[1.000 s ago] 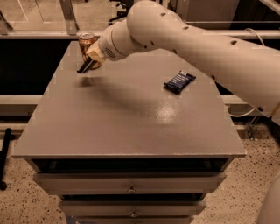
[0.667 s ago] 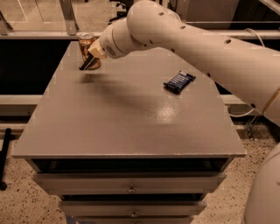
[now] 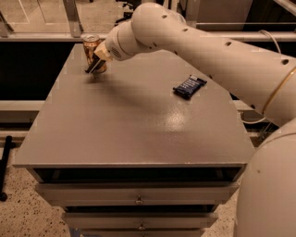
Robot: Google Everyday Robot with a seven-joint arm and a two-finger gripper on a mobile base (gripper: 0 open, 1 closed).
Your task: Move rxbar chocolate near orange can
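Gripper hovering just in front of orange can; fingers pinching rxbar chocolate, bar slanting away from can, hanging low over table.

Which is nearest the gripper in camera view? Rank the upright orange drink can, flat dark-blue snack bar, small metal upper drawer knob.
The gripper is at far left.
1. orange can, just behind it
2. dark blue bar, mid-right
3. upper drawer knob, front, below

Grey drawer cabinet on speckled floor, glass partition behind.
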